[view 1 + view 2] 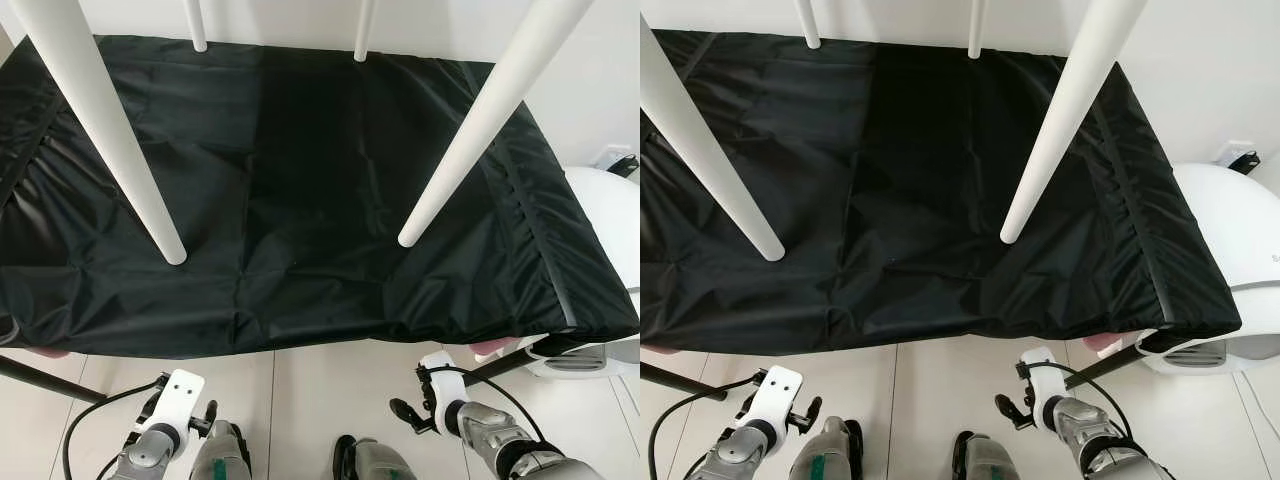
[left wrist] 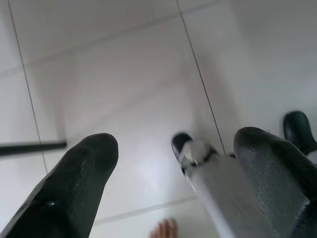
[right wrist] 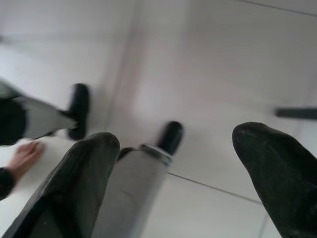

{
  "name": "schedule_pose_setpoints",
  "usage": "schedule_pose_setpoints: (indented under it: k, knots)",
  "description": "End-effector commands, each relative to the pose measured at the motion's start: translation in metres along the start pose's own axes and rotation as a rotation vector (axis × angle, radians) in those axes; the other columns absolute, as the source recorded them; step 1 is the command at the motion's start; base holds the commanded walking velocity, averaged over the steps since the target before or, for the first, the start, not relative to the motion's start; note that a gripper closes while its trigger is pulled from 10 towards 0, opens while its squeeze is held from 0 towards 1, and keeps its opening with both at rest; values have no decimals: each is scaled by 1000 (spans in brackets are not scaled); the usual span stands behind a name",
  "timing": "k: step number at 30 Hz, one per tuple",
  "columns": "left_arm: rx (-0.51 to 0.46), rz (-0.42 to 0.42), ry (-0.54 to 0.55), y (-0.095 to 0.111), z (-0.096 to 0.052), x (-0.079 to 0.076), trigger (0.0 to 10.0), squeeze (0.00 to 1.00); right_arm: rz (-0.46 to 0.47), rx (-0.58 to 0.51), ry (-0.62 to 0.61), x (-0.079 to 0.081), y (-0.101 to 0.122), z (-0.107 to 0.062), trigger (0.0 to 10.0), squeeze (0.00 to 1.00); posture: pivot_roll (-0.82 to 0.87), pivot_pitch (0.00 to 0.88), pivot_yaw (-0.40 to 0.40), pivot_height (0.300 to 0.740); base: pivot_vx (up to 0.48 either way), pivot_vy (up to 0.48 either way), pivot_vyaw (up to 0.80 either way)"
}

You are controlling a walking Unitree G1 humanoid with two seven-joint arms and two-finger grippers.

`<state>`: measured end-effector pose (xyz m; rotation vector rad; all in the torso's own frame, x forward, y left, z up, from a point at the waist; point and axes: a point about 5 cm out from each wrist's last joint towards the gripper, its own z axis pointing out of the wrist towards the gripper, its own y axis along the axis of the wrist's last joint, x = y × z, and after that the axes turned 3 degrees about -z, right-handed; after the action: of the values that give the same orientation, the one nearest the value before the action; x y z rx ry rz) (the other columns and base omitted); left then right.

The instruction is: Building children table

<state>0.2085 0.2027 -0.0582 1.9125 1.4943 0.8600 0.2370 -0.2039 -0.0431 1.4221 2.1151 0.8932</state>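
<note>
While eyes show legs (image 1: 100,130), right wrist shows hand (image 3: 22,158).

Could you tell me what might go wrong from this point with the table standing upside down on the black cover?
The four white legs, such as the near right leg, stick up bare, so a rising arm might knock them. The black cover is wrinkled and may slip under the table. Both the left pincer and right pincer hang open over the floor, where a person's bare foot is close.
</note>
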Motion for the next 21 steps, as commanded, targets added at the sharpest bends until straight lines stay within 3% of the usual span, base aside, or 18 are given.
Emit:
schedule_pose_setpoints:
  k: [1, 2, 3, 6, 8, 14, 21]
  knots:
    - [107, -58, 64, -20, -5, 1, 10000, 0, 30, 88, -68, 2, -23, -4, 10000, 0, 94, 187, -32, 740, 0, 0, 0]
    - [141, -135, 106, -25, -5, 1, 10000, 0, 38, 119, -104, 4, -30, -4, 10000, 0, 90, 186, -27, 740, 0, 0, 0]
    - [141, -135, 106, -25, -5, 1, 10000, 0, 38, 119, -104, 4, -30, -4, 10000, 0, 90, 186, -27, 740, 0, 0, 0]
    - [184, -257, 146, -30, -6, 0, 10000, 0, 38, 178, -136, 7, -44, -7, 10000, 0, 90, 185, -20, 740, 0, 0, 0]
    - [197, -292, 146, -32, -6, -1, 10000, 0, 34, 196, -144, 8, -48, -9, 10000, 0, 90, 185, -20, 740, 0, 0, 0]
    - [286, -240, 117, -49, -13, -11, 10000, 0, 75, 265, -196, 14, -74, -18, 10000, 0, 78, 196, 10, 740, 0, 0, 0]
    - [318, -218, 104, -57, -17, -13, 10000, 0, 82, 290, -217, 17, -85, -23, 10000, 0, 69, 197, 28, 740, 0, 0, 0]
